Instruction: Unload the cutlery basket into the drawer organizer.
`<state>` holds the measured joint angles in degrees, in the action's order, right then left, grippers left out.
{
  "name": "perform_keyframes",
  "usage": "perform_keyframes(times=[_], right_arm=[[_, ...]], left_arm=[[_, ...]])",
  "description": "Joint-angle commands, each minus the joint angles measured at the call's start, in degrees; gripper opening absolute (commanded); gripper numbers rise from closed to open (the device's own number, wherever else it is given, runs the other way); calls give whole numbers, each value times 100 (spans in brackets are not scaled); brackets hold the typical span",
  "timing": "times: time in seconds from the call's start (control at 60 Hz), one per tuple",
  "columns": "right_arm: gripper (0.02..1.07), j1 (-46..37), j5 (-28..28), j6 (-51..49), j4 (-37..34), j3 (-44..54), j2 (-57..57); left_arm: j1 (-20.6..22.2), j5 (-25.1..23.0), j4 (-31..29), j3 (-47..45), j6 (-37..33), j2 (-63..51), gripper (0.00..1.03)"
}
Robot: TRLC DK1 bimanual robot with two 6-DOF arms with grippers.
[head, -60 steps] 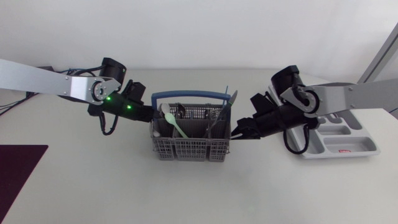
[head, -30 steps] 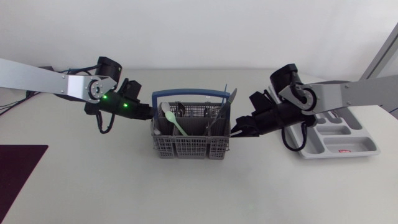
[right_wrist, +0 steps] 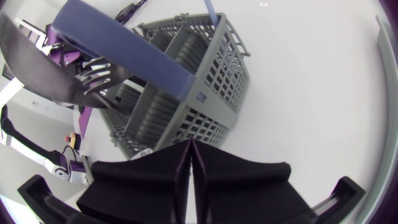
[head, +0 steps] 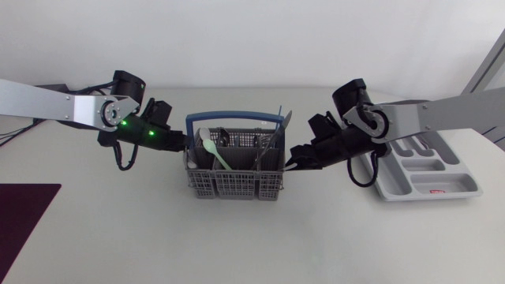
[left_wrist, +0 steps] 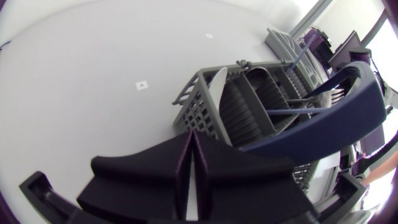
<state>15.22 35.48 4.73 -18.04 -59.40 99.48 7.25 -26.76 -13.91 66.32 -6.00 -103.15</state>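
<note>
While both arms flanked the load, the left gripper (left_wrist: 193, 133) had its two fingers pressed together on nothing, its tip right against the wall of the grey cutlery basket (head: 233, 186) at the basket's nine o'clock. The right gripper (right_wrist: 190, 144) was likewise closed and empty, nosed up to the opposite wall at three o'clock. Inside the basket, under the blue handle (head: 233, 117), stood a pale spoon (head: 213, 150) and some forks (right_wrist: 93, 78). The drawer organizer (head: 461, 189) lay well apart, further out at three o'clock, and no cutlery showed in it. To my eye the unloading proper had not begun; the arms seemed only to be bracing the basket. Next, one gripper would need to lift, spread its fingers, drop over an upright piece, pinch it and draw it clear of the handle.
</note>
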Motion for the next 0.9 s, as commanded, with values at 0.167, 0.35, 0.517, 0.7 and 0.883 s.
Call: perform_keyframes(times=[0.167,0.35,0.517,0.7,0.883], right_arm=[[8,-55,-33,142,55,-239,203],[8,-125,-261,89,222,200,-219],[10,-213,-578,-95,240,745,-1054],[10,-274,-692,-236,-77,1132,-2056],[10,-186,-929,-324,-586,1281,-3049]], left_arm=[[-4,-66,-6,-260,-50,269,4],[-303,-66,-6,-401,-173,674,4],[-531,-66,-24,-858,-437,1394,4],[-593,-66,-182,-1306,-639,2229,4],[-487,-66,-235,-1834,-868,3249,4]])
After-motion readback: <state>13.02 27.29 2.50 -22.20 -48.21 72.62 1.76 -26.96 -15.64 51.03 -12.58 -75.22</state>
